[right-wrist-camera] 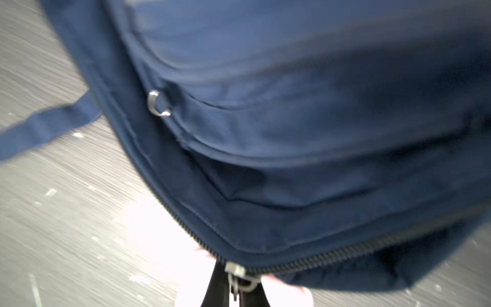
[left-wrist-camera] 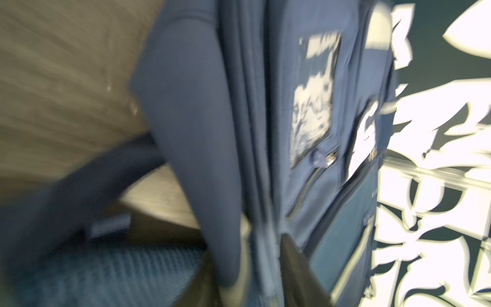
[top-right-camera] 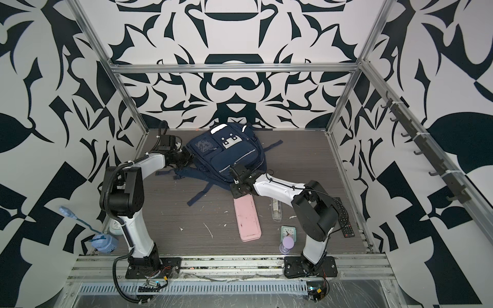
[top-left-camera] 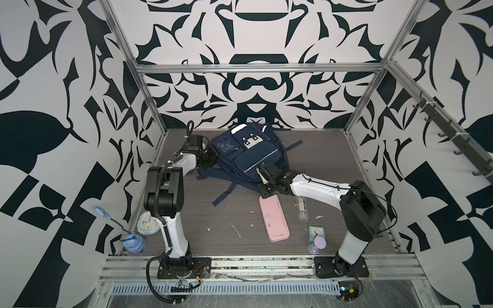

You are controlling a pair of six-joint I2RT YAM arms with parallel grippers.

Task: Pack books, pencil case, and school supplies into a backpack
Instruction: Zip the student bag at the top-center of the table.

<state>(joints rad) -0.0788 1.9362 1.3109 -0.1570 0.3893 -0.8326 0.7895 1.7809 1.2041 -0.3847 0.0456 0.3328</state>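
Tabletop (left-wrist-camera: 66, 79), backpack (left-wrist-camera: 186, 133) blurred; left hand's (left-wrist-camera: 255, 276) grip unclear.

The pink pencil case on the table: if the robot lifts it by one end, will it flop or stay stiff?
Probably stiff: the pencil case keeps straight edges and even rounded corners, like a hard shell. It is unlikely to roll, since it lies flat on the table. Its smooth-looking surface might slip in a pinch.
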